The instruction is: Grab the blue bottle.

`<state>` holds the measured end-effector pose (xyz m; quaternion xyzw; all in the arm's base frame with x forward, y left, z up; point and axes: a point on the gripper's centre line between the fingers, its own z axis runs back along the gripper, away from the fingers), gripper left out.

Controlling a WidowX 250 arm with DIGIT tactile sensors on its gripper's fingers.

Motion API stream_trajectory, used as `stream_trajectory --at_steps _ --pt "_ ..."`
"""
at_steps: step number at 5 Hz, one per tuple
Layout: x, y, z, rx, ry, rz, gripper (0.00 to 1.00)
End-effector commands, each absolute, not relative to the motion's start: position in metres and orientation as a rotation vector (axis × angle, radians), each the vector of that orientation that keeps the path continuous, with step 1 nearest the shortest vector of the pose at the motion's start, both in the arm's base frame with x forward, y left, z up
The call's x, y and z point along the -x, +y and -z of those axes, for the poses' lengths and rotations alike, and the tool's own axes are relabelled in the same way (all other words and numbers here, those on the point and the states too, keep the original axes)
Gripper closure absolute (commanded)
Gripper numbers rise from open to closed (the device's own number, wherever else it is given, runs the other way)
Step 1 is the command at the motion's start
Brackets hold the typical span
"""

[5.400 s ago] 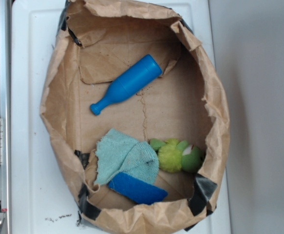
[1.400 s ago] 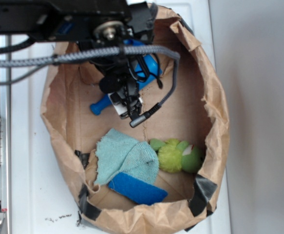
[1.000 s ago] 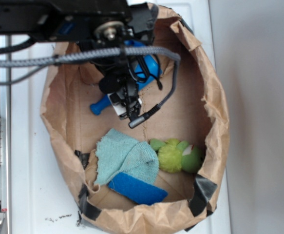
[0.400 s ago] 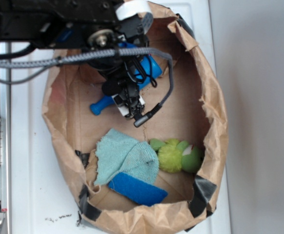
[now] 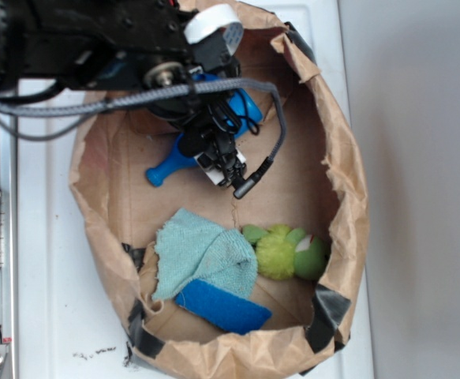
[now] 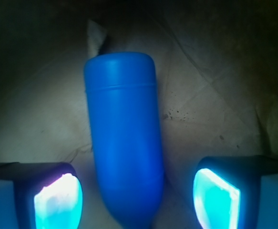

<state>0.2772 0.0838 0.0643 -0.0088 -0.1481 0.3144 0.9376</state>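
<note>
The blue bottle (image 5: 166, 164) lies on its side in the upper part of a brown paper bag (image 5: 348, 189), neck toward the lower left; the arm covers most of its body. In the wrist view the bottle (image 6: 124, 138) runs up the middle of the picture, wide end away from me. My gripper (image 6: 136, 202) is open, one fingertip on each side of the bottle's body with a gap to each. From the exterior view my gripper (image 5: 214, 150) sits low over the bottle's middle.
A light teal cloth (image 5: 206, 257), a dark blue flat pad (image 5: 222, 306) and a green plush toy (image 5: 286, 251) lie in the bag's lower half. The crumpled bag walls rise all around. A white surface (image 5: 44, 260) lies under the bag.
The arm came into the bag over the bottle, then shifted and turned a little in the last half second. The bottle and the other objects have not moved.
</note>
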Motion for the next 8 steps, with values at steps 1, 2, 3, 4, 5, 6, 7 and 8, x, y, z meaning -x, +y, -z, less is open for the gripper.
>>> stream_trajectory --at_steps 1,2,3,4,5,6,7,8 --pt "-0.315 0.080 -0.059 -0.027 -0.391 -0.676 0.00" --pt "-0.314 0.076 -0.053 -0.028 -0.404 -0.662 0.00" --pt "-0.313 0.076 -0.043 -0.052 -0.423 -0.672 1.00" --pt "-0.310 0.070 -0.042 -0.049 -0.496 -0.553 1.00" --pt "-0.304 0.065 -0.078 -0.039 -0.487 -0.469 1.00" --pt "-0.294 0.050 -0.125 -0.008 -0.484 -0.406 1.00" --pt "-0.278 0.026 -0.168 -0.033 -0.466 -0.319 1.00" --pt "-0.282 0.020 -0.187 -0.061 -0.435 -0.313 1.00"
